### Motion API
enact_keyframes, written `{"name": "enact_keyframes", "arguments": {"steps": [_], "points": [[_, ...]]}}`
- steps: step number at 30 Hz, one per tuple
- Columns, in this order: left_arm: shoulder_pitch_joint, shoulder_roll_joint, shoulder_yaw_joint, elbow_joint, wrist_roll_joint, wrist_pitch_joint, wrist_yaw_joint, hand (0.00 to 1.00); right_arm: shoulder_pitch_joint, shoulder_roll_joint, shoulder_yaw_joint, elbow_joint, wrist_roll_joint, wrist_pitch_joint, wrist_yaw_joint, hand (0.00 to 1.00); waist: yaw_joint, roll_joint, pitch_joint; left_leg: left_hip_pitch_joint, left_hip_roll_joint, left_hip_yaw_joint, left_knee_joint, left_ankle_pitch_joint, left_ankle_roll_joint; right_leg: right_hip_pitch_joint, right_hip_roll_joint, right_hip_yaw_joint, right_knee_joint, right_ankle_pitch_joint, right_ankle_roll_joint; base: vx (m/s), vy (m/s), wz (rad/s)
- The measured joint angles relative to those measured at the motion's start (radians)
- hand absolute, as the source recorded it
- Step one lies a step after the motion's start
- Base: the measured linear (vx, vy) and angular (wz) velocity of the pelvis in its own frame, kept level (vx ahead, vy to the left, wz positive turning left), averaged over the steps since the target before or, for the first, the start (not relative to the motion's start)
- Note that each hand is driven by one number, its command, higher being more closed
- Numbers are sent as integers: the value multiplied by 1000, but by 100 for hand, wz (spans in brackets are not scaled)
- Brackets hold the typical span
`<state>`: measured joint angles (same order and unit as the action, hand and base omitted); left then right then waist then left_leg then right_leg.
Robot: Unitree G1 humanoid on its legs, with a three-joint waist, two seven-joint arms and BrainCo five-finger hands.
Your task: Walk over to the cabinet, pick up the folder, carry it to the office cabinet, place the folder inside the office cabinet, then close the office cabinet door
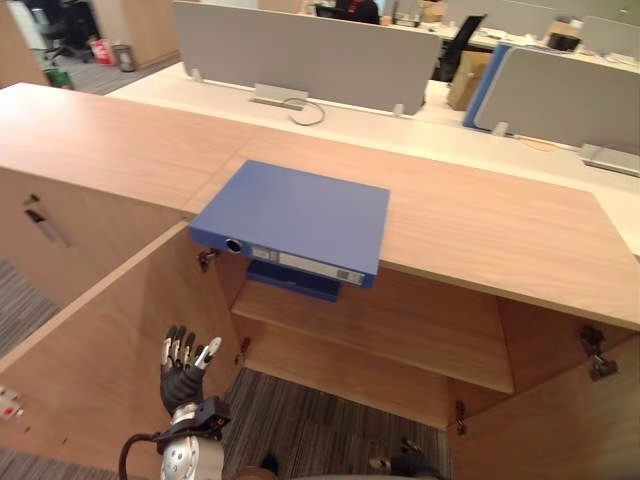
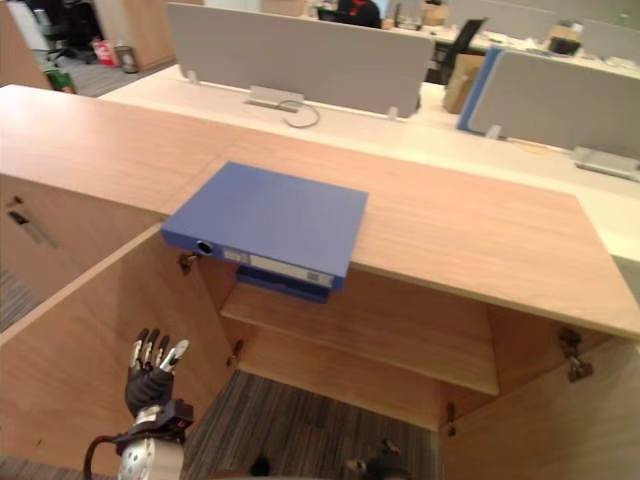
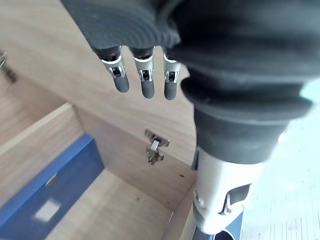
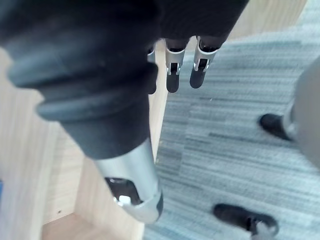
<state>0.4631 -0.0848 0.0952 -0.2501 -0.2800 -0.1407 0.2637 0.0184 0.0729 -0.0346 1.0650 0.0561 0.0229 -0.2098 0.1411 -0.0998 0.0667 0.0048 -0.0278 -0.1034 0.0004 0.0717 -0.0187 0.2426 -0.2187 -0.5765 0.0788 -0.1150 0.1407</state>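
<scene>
In the left eye view, a blue folder [image 1: 300,215] is seen lying flat on top of the wooden cabinet [image 1: 480,230]. Its labelled spine is turned toward the robot and juts past the front edge. The long axis runs left to right, with the right end slightly nearer. A second blue folder [image 1: 295,282] is seen below it on the shelf [image 1: 400,330]. The left hand [image 1: 185,365] is raised beside the open left door [image 1: 100,340], fingers straight and nothing held.

The right eye view gives the same layout.

In the left wrist view, straight fingers [image 3: 145,82] are shown, apart from a door hinge [image 3: 155,150]. A blue spine [image 3: 55,190] appears, but which folder it belongs to cannot be told.

In the right wrist view, the right hand [image 4: 172,80] is seen over grey carpet [image 4: 240,140], fingers straight and empty.
</scene>
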Motion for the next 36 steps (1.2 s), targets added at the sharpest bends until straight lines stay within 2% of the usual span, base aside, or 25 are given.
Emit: {"name": "enact_keyframes", "arguments": {"steps": [1,2,5,10,12,13,15,19,21,24,26,28,32,36], "points": [[3,-1,13,-13,31,0,17,0,-3,0,-7,0,7,-3,4,0,8,0,-1,-2,-1,-2,2,1,1,0,-1,-2,1,0,0,-10,22,14],[22,-11,64,-51,113,-2,75,0,-3,1,-13,2,7,-8,1,0,20,-2,0,-2,-5,-3,3,2,3,3,-3,-1,1,0,0,-10,27,7],[31,-16,81,-58,216,4,154,0,2,1,-11,22,5,-8,-10,0,20,-4,0,-1,-12,-5,4,1,4,7,-10,-1,2,1,0,-3,8,1],[6,-2,-35,-147,464,31,270,0,5,1,-2,35,5,-13,-27,0,19,-7,0,5,-17,-3,3,0,6,11,-15,0,3,1,0,-29,19,-2],[-23,11,-88,-209,616,34,339,0,6,1,-2,36,2,-16,-35,0,14,-3,-2,15,-16,3,-2,1,6,17,-15,4,-1,0,0,-36,8,-7],[-26,12,-93,-215,635,35,345,0,6,1,-2,36,2,-16,-35,0,14,-4,-3,15,-15,3,-2,1,6,16,-14,4,-1,0,0,-26,4,-6],[-50,24,-127,-249,768,35,374,0,8,1,-1,38,1,-22,-36,0,11,-5,-5,15,-9,9,-13,7,6,8,-10,12,-6,0,-1,-16,0,-6],[-100,92,-156,-252,901,50,389,0,14,-1,42,45,-4,-25,-36,0,12,-5,-19,13,8,40,-34,13,2,-14,11,52,-29,9,-10,5,-22,-29],[-174,242,-171,-243,1024,56,374,0,10,-2,35,72,-41,-34,-31,0,2,-6,-34,15,16,57,-34,12,0,-19,27,81,-44,14,-15,36,-47,-26],[-246,337,-124,-153,1109,62,343,0,-3,-12,34,92,-42,-47,-11,0,-16,6,-42,18,22,66,-39,12,0,-21,34,101,-53,15,-17,12,-20,-12],[-256,377,-94,-97,1137,66,331,0,-6,-17,34,93,-42,-48,-2,0,-17,17,-45,35,28,82,-57,14,-1,-23,40,122,-57,20,-24,-4,-1,-28],[-273,458,-59,-7,1165,80,316,0,-6,-28,34,93,-42,-51,12,0,-21,25,-47,60,35,99,-86,23,0,-23,45,144,-62,21,-27,-14,-2,-29],[-305,509,-27,79,1188,97,294,0,-8,-52,27,93,-42,-52,20,0,-28,32,-42,66,34,101,-88,23,0,-19,45,147,-65,20,-31,-5,-1,-3],[-306,551,-15,92,1199,100,285,0,-9,-67,24,93,-43,-52,33,0,-31,39,-38,69,35,106,-88,23,0,-17,47,154,-72,18,-35,-19,5,-4]]}}
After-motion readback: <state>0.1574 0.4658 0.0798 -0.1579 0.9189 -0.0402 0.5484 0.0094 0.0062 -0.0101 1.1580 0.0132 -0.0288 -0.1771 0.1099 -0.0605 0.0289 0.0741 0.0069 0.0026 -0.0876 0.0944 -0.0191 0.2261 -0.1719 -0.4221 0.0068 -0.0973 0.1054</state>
